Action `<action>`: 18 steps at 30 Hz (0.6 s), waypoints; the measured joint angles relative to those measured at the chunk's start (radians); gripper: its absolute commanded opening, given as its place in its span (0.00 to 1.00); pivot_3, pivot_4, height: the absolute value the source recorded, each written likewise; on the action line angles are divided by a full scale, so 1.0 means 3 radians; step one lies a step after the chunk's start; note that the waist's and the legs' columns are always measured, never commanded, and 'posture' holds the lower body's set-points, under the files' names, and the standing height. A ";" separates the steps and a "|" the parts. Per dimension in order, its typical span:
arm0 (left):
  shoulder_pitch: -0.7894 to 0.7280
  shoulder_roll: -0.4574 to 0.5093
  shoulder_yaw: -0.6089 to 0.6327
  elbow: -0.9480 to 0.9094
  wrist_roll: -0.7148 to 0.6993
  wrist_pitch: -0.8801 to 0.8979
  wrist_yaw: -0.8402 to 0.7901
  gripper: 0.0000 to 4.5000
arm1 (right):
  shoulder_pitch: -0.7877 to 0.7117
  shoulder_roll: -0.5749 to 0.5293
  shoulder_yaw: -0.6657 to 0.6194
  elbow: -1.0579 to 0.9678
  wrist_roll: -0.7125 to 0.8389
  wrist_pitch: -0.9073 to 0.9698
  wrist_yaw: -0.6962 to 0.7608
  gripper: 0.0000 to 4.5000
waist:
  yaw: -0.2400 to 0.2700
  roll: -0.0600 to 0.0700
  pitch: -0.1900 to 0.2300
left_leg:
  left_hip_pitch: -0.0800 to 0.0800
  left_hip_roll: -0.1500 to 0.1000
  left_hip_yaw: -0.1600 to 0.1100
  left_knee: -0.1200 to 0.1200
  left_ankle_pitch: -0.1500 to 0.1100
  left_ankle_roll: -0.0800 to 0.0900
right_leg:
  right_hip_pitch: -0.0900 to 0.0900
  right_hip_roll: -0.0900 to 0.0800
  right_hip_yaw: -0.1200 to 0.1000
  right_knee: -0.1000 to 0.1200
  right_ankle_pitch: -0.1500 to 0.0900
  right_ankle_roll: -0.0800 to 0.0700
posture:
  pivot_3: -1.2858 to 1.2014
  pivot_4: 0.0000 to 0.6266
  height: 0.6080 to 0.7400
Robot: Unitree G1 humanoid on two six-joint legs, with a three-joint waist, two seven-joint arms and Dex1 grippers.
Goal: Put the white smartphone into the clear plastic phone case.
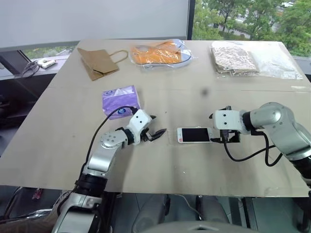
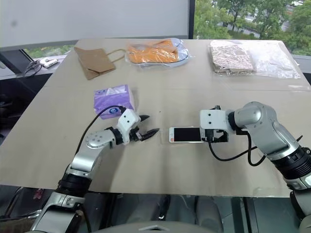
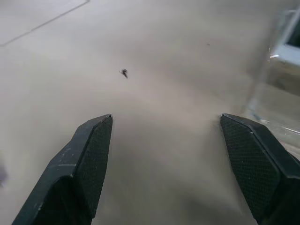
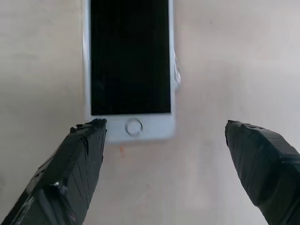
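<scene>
- The bench (image 1: pixel 58 145): matt, smooth beige board.
- The white smartphone (image 4: pixel 130 65), just ahead of the right pincer (image 4: pixel 164 154): glossy black glass screen, smooth white bezel.
- The clear plastic phone case (image 3: pixel 274 98), beside the left pincer (image 3: pixel 166 154): thin, see-through, shiny edges.
- Left pincer fingers (image 3: pixel 91 154): black, finely textured pads.
- Right pincer fingers (image 4: pixel 79 164): black, rough matt wrapping.

The scene is lit evenly by soft daylight from the windows (image 1: pixel 243 19) behind the counter (image 1: pixel 58 141). Only faint, diffuse shadows are cast beside the arms. A mild sheen is seen on the clear plastic bags (image 1: pixel 286 60) at the far edge. In the left wrist view the surface is rendered hazy and soft, while the black fingers (image 3: pixel 84 159) are shown sharply.
</scene>
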 measured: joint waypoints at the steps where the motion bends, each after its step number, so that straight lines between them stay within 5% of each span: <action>1: -0.0018 -0.0004 -0.0003 0.0020 0.0000 0.0000 -0.0004 0.83 | 0.0000 0.0007 0.0000 -0.0013 0.0016 0.0035 0.0014 0.97 | 0.0001 0.0000 0.0000 | 0.0000 0.0000 -0.0001 0.0000 0.0000 0.0000 | 0.0000 0.0000 0.0000 0.0000 0.0000 0.0000 | 0.52 0.24 1.00; 10: 0.0010 -0.0001 0.0046 -0.0018 -0.0117 0.0145 -0.0064 0.83 | 0.0013 0.0008 -0.0024 -0.0400 0.0366 0.0487 0.0231 0.97 | -0.0004 0.0000 0.0000 | -0.0001 0.0000 -0.0002 0.0000 0.0000 0.0000 | 0.0000 0.0000 -0.0001 -0.0001 0.0000 0.0000 | 0.52 0.24 1.00; 18: 0.0535 0.0452 0.0298 -0.0641 -0.0751 0.0660 -0.0675 0.83 | 0.0018 -0.0004 0.0074 -0.0257 0.0160 0.0385 0.0095 0.97 | -0.0088 -0.0001 0.0001 | -0.0008 0.0002 0.0002 -0.0010 0.0000 0.0000 | -0.0009 -0.0001 0.0005 -0.0005 -0.0001 -0.0001 | 0.52 0.24 1.00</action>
